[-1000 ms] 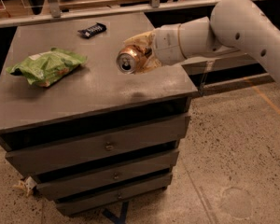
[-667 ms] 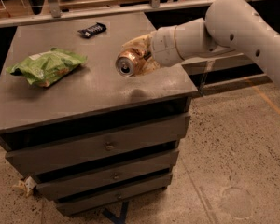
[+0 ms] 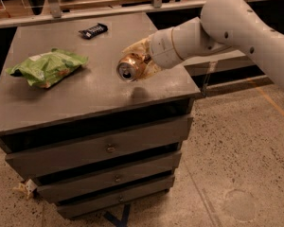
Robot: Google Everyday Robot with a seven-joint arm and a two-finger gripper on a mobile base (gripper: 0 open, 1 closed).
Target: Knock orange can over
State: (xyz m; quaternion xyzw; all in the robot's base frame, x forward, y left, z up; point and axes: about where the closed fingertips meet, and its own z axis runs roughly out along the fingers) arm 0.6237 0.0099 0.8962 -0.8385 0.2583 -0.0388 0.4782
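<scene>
We see the robot's gripper (image 3: pixel 143 59) over the right half of a grey drawer cabinet (image 3: pixel 85 103), closed around the orange can (image 3: pixel 128 69). The can lies on its side in the grip, its silver top and pull tab turned toward the camera and its copper body running back between the pale fingers (image 3: pixel 138 45). It hangs just clear of the cabinet top, and a small dark shadow (image 3: pixel 140 92) sits on the surface beneath it. We cannot tell whether the can is opened or full.

The white arm (image 3: pixel 227 27) reaches in from the upper right. On the left of the top, well apart from the can, lies a green crinkly chip bag (image 3: pixel 47 67), flat and puffed, with its contents out of sight. A small black wrapped bar (image 3: pixel 93 30) rests near the back edge, between the bag and the gripper.

Below the top, three drawers (image 3: pixel 109 148) are stacked, each with a small round knob at its middle. Dark gaps show above them, and we cannot see what they hold.

The cabinet stands on a speckled stone floor (image 3: pixel 236 164). A crumpled scrap (image 3: pixel 26 188) lies at its lower left foot, and a thin yellow line (image 3: pixel 270 98) crosses the floor at right. Behind it runs a metal rail (image 3: pixel 85 13).
</scene>
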